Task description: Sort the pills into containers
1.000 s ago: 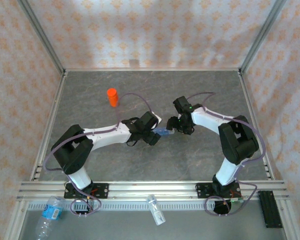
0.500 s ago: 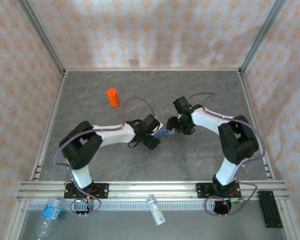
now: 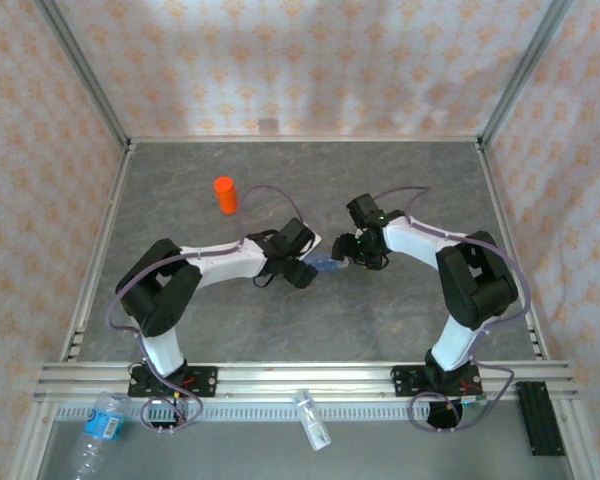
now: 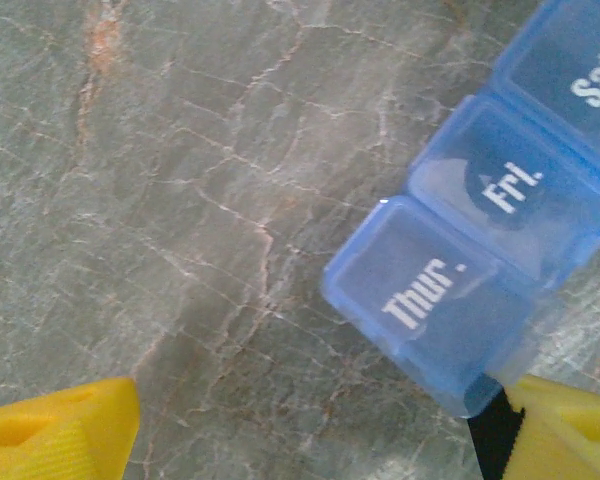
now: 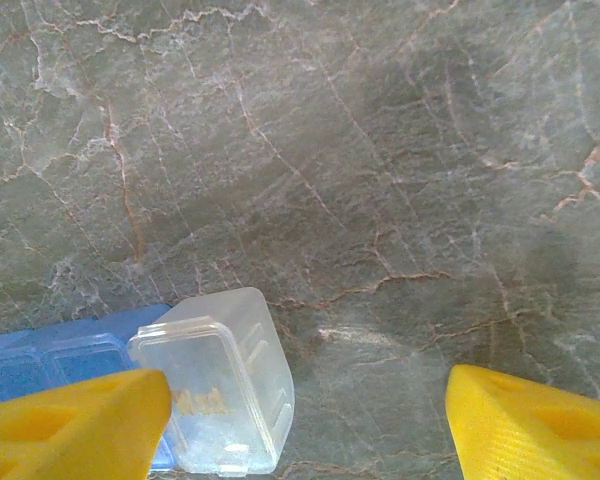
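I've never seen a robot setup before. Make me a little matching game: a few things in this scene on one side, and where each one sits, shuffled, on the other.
Things:
1. orange vial
2. blue pill organizer
3. water bottle
4. small clear bottle

Places:
a. lying in front of the metal rail, near its middle
b. standing upright on the far left part of the table
c. lying at the near left corner, off the table
d. middle of the table

Pairs: 1-b, 2-d, 3-c, 4-a
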